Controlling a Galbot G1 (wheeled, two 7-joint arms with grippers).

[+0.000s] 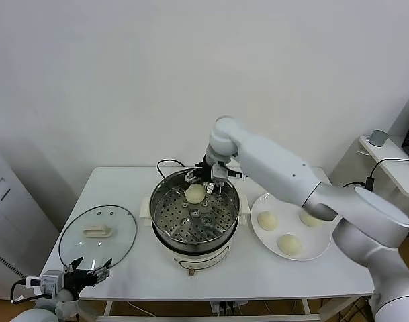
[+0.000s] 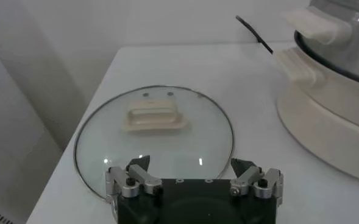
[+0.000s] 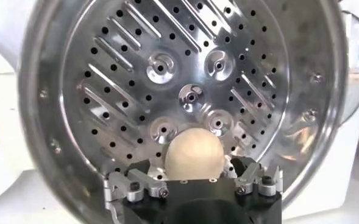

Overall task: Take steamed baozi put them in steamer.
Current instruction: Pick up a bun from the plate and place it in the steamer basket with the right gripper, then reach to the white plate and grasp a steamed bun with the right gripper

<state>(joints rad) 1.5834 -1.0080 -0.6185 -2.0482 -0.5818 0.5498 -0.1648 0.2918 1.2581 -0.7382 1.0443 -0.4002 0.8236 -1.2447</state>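
Observation:
One steamed baozi [image 1: 195, 193] [image 3: 193, 155] lies on the perforated bottom of the steamer [image 1: 155, 209] [image 3: 45, 91], at its far side. My right gripper [image 1: 208, 178] [image 3: 191, 165] hangs over it, open, with a finger on each side of the bun and a small gap to it. Three more baozi [image 1: 267, 220] [image 1: 310, 218] [image 1: 289, 244] sit on the white plate [image 1: 321, 249] to the right of the steamer. My left gripper [image 1: 87, 272] [image 2: 190, 164] stays parked and open at the table's front left edge.
A round glass lid [image 1: 73, 238] [image 2: 106, 140] with a cream handle lies flat at the left, just ahead of the left gripper. A black cable [image 1: 165, 163] runs behind the steamer. A side table [image 1: 392, 161] stands at the right.

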